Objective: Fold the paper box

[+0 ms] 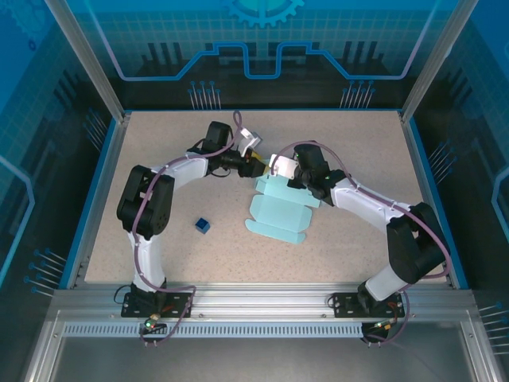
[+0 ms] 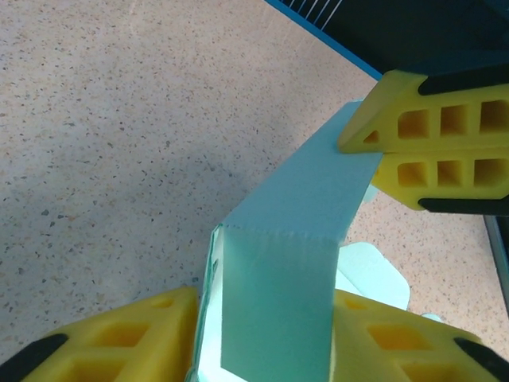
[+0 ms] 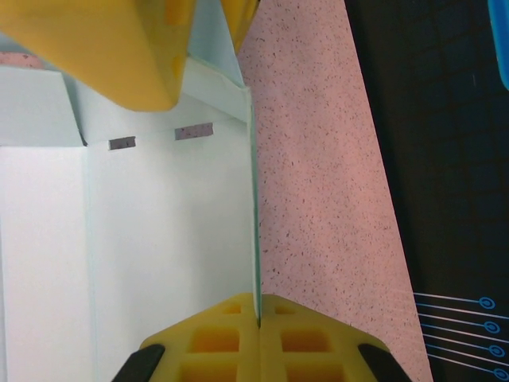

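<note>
The pale light-blue paper box (image 1: pixel 278 213) lies mostly flat mid-table, with its far end lifted between both grippers. My left gripper (image 1: pixel 258 169) reaches in from the left; its yellow fingers (image 2: pixel 143 334) are open on both sides of a folded-up panel of the paper box (image 2: pixel 278 270). My right gripper (image 1: pixel 276 172) comes from the right and is shut on the thin upright edge of a flap (image 3: pixel 256 239), the card pinched between its pads (image 3: pixel 231 326). In the left wrist view the right gripper (image 2: pixel 380 151) holds the far end of that strip. A left finger (image 3: pixel 111 56) shows above the sheet.
A tiny dark blue cube (image 1: pixel 202 225) sits on the speckled table (image 1: pixel 159 151) left of the sheet, near the left arm's elbow. Blue rails (image 1: pixel 429 191) edge the table at the back, left and right. Both arms crowd the centre-back of the table.
</note>
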### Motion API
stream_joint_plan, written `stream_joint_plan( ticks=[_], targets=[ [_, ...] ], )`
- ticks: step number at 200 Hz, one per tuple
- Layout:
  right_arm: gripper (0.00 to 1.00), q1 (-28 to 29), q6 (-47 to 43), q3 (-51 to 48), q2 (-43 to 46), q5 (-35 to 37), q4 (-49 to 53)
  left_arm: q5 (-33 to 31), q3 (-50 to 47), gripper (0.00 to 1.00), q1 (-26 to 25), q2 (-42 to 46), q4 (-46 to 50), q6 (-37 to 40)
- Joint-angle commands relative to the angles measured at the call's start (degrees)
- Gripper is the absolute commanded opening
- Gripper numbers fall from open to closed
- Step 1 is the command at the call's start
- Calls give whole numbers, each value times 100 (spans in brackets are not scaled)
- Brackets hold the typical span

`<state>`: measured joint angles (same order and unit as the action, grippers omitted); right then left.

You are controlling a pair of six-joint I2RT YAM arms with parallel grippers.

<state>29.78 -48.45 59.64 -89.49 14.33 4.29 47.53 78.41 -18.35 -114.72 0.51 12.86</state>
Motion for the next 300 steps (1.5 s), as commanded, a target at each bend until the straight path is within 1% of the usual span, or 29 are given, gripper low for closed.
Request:
stream_joint_plan(
  ticks=[1,20,35,55,73,103,142,171,189,216,253,300],
  targets=[
    [0,-120,71,195,0,-9,85,-18,142,53,-20,169,539,296],
    [0,-146,66,181,52,1,98,-48,-100,57,-11,292,493,282],
    [0,-156,66,187,64,-9,107,-121,-234,55,-11,352,451,278],
    [0,-174,65,156,69,-7,98,-258,-236,47,7,298,437,258],
    [0,-183,76,129,77,0,90,-303,-79,39,11,222,653,318],
    [0,-218,107,144,106,9,87,-297,-106,34,8,264,672,363],
    [0,-246,168,202,116,-48,100,-440,-104,28,16,239,772,465],
    [0,-245,230,248,126,-87,149,-666,-115,16,15,289,550,319],
    [3,-257,240,276,125,-44,203,-813,-142,10,16,368,528,340],
    [9,-306,283,320,152,-35,332,-1014,-121,0,24,429,692,575],
    [12,-367,248,299,176,19,432,-1128,-168,0,24,480,741,850],
    [13,-529,222,312,235,36,609,-1227,-168,0,27,506,795,1073]
  ],
)
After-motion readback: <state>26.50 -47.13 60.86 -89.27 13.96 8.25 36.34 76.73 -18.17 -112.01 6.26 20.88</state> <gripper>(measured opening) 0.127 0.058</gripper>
